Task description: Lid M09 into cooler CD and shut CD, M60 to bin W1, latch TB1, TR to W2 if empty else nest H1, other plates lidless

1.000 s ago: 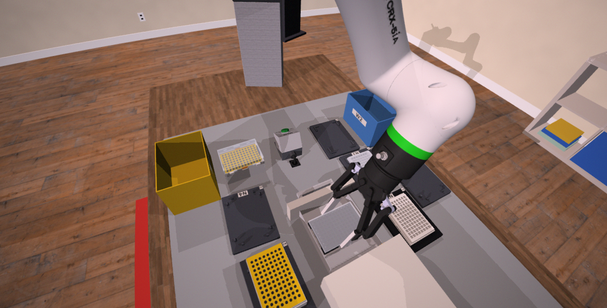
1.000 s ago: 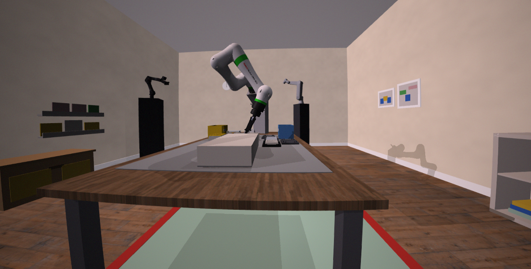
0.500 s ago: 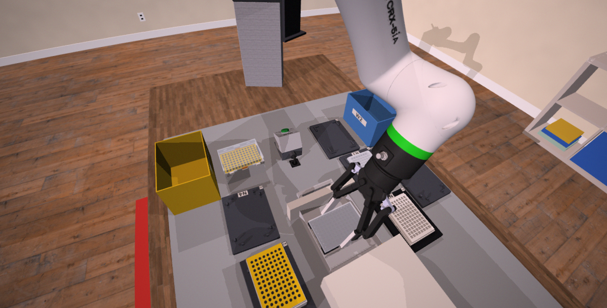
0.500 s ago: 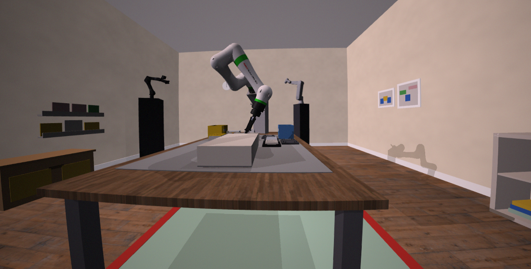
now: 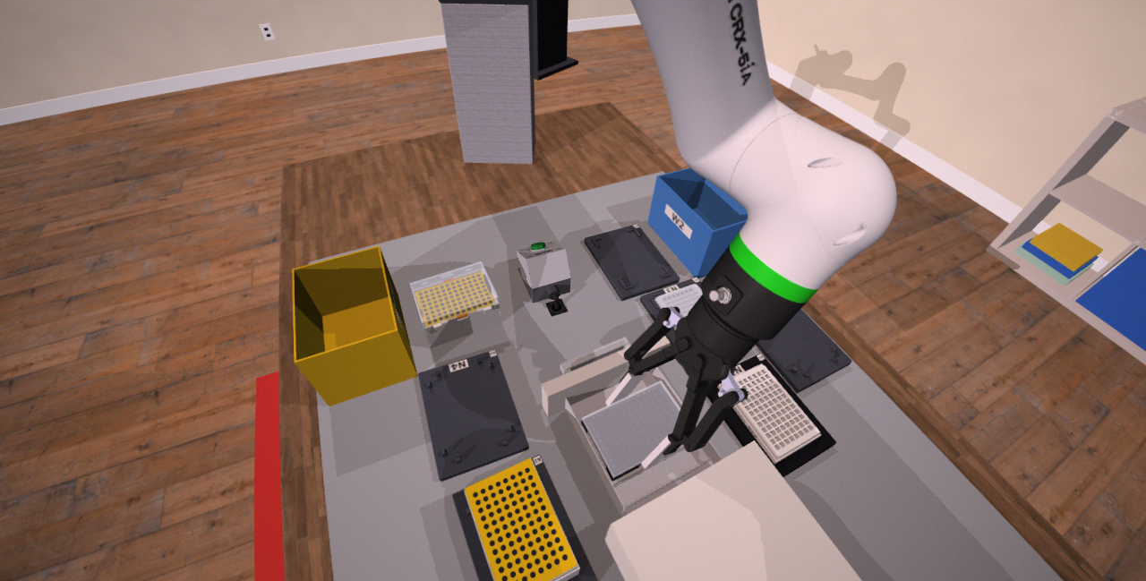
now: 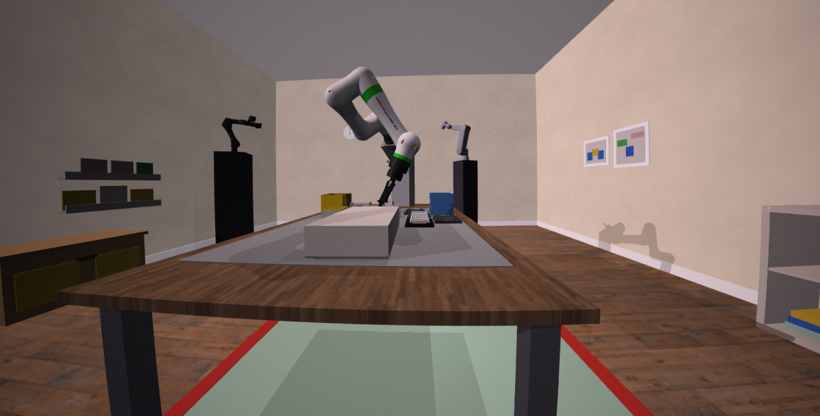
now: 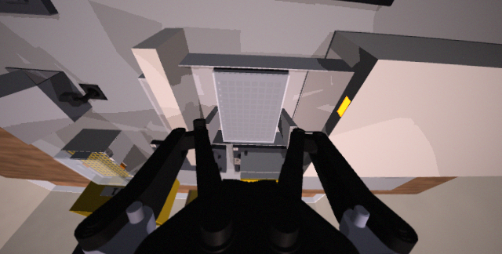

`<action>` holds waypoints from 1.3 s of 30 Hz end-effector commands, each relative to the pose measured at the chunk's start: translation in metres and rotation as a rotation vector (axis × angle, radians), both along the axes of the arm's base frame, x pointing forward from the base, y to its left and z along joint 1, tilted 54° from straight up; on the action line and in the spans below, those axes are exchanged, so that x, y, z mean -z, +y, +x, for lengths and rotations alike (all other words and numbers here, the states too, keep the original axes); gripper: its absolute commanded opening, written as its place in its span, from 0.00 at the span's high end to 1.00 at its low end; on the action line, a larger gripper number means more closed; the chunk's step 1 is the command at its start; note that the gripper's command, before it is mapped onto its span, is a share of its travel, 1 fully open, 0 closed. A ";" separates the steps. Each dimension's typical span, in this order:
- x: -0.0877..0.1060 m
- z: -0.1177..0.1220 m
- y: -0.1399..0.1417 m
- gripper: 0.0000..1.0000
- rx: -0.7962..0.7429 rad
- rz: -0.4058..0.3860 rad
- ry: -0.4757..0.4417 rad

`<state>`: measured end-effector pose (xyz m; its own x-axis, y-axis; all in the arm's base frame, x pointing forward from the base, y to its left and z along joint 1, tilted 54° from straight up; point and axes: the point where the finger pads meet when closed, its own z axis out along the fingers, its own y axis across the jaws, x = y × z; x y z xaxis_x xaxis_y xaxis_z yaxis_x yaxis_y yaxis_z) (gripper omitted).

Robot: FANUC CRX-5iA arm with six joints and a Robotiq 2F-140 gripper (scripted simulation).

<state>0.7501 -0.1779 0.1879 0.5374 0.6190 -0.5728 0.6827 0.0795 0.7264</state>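
My gripper (image 5: 641, 425) (image 7: 249, 115) (image 6: 382, 200) is shut on the black assay plate (image 5: 628, 427) (image 7: 251, 105), which wears its clear lid. The plate is held lengthwise inside the open drawer (image 5: 583, 381) (image 7: 251, 61) of the cooler CD (image 5: 721, 521) (image 6: 350, 229) (image 7: 412, 121). I cannot tell whether it touches the drawer floor. Nest N4 (image 5: 473, 413) stands empty. The white assay plate (image 5: 773, 407) (image 6: 418, 217) sits in its nest just right of the drawer. The yellow bin W1 (image 5: 344, 328) (image 6: 335, 200) stands at the left edge of the mat.
The blue bin W2 (image 5: 693, 217) (image 6: 441, 202) stands at the back right. The tip box TB1 (image 5: 452, 296) sits between W1 and the DONE key (image 5: 537, 245). A yellow tip rack (image 5: 517, 525) sits in the front nest. Empty dark nests (image 5: 628, 260) lie behind the arm.
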 end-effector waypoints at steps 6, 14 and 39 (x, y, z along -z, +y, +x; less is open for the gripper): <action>0.002 0.002 -0.001 1.00 0.000 0.000 0.000; 0.003 0.003 -0.002 1.00 0.000 0.000 0.000; 0.007 0.009 -0.005 1.00 0.000 0.000 0.000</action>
<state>0.7580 -0.1831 0.1811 0.5375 0.6189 -0.5728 0.6826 0.0795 0.7264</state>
